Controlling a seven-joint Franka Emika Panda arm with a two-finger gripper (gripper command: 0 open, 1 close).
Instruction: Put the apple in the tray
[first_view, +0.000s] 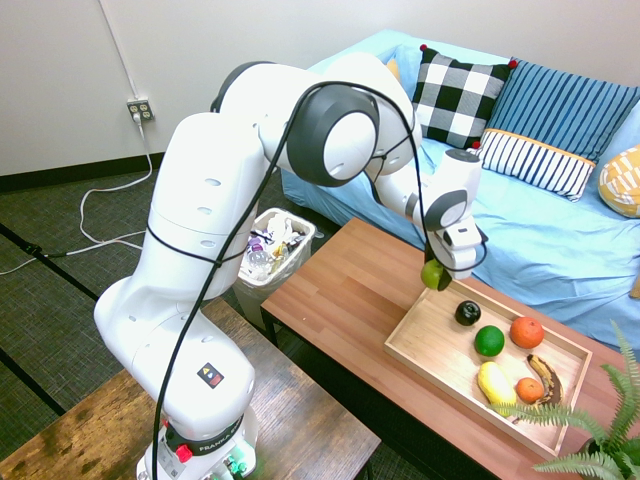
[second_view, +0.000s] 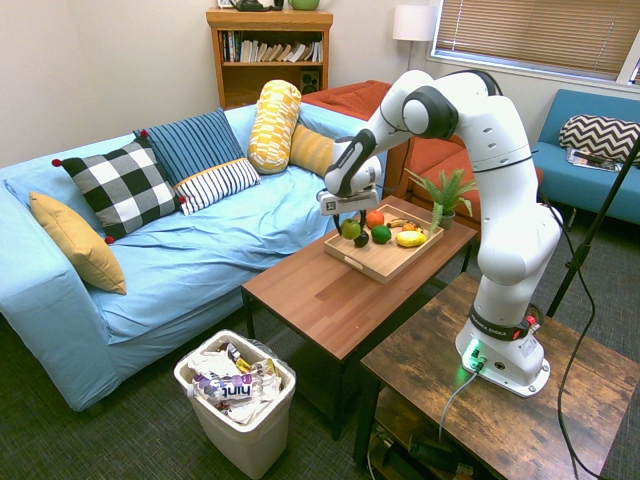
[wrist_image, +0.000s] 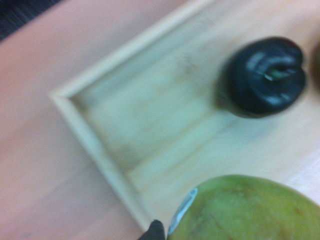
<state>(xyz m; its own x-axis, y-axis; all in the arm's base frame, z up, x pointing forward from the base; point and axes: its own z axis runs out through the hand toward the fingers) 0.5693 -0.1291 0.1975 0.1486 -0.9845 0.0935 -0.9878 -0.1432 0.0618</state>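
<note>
The gripper (first_view: 438, 278) is clamped on the apple (first_view: 431, 273), above the corner end of the tray (first_view: 403, 338). If it opens too high, the apple may drop and roll against the 1 dark fruit (first_view: 467, 312).

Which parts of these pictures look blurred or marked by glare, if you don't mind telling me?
Wrist view: glossy black round fruit soft-edged, with pale glare; yellow-green apple and light-wood tray also soft. Second exterior view: blue couch cover comparatively crisp.
</note>
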